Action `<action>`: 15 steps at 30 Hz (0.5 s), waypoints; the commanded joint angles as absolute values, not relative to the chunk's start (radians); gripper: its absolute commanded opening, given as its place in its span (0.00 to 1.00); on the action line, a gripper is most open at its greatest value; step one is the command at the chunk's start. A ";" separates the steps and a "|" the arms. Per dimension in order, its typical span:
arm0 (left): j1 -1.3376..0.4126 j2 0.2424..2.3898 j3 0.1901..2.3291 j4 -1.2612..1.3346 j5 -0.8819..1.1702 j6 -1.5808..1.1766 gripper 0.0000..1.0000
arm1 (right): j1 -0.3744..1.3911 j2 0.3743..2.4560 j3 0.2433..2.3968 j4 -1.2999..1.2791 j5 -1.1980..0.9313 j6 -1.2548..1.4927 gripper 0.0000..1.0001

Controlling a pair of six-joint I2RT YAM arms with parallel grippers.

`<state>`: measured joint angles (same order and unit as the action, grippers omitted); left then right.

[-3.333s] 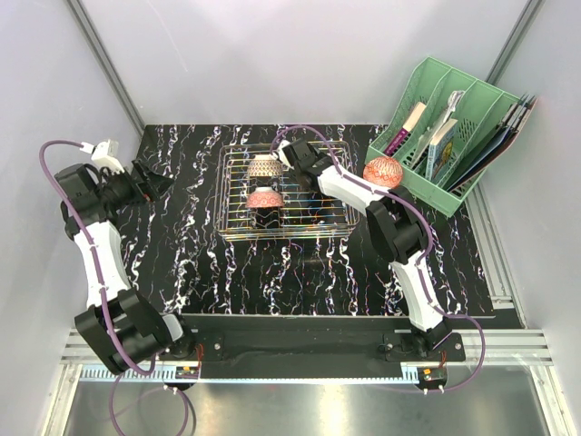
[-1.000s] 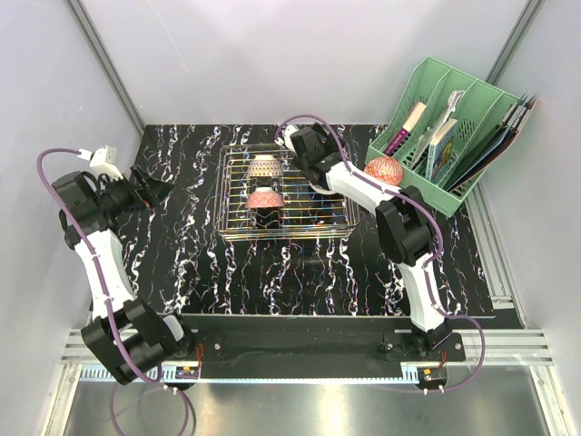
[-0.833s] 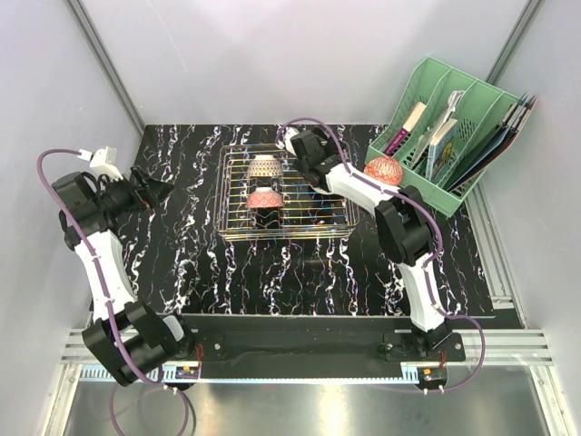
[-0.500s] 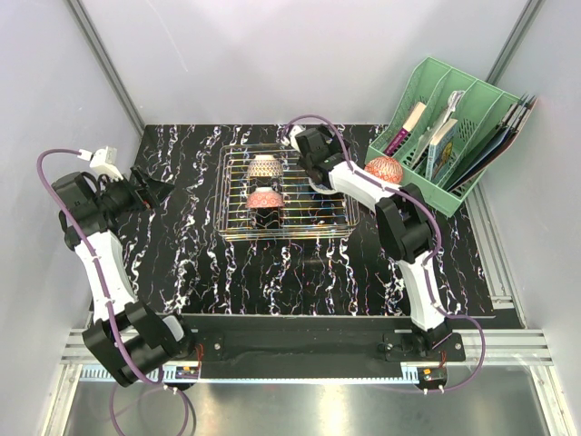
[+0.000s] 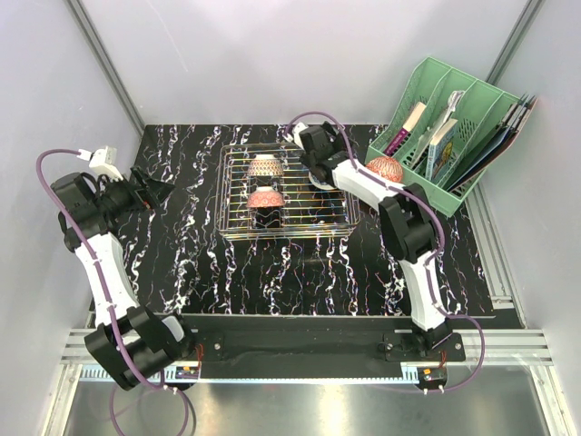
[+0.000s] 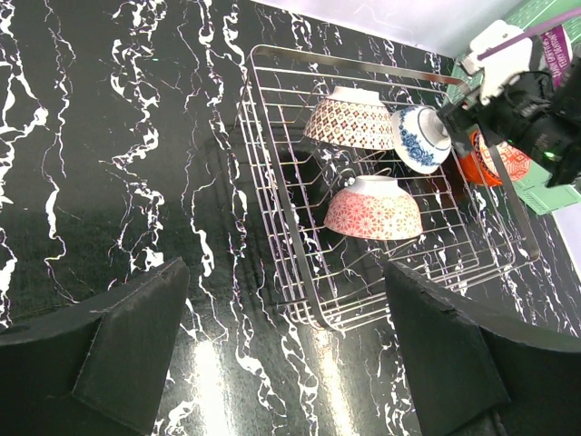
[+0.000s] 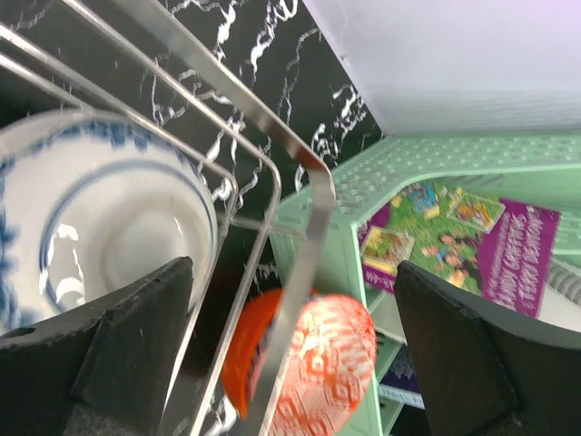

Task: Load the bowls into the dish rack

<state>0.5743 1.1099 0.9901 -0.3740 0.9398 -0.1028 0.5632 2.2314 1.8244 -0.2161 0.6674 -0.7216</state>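
Note:
The silver wire dish rack (image 5: 238, 221) holds two pink-red patterned bowls (image 5: 264, 166) (image 5: 265, 196), rims down, and a blue-and-white bowl (image 5: 320, 183) tilted on its side at the right end. My right gripper (image 5: 318, 166) is open and empty just above that blue-and-white bowl (image 7: 109, 227), near the rack's far right corner wire (image 7: 304, 236). Another red patterned bowl (image 5: 383, 169) sits outside the rack by the organiser, on an orange bowl (image 7: 247, 341). My left gripper (image 5: 156, 189) is open and empty, high at the far left, facing the rack (image 6: 272, 200).
A green slotted file organiser (image 5: 454, 127) with books and papers stands at the back right, close behind the red patterned bowl (image 7: 336, 363). Grey walls close in the back and both sides. The black marbled tabletop (image 5: 272, 272) lies in front of the rack.
My right gripper has moved up a little, staying over the right part of the rack. The blue-and-white bowl now lies partly uncovered in the rack. The left arm has barely moved.

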 commanded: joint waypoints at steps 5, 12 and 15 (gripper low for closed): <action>0.578 1.080 1.054 -0.379 1.008 -0.106 0.92 | 0.572 1.847 1.737 -0.334 0.580 -0.525 1.00; 0.523 1.063 1.123 -0.422 1.008 -0.026 0.94 | 0.361 1.663 1.565 -0.348 0.447 -0.214 0.86; 0.416 1.069 1.173 -0.443 0.907 0.037 0.99 | 0.287 1.663 1.505 -0.388 0.358 -0.126 0.85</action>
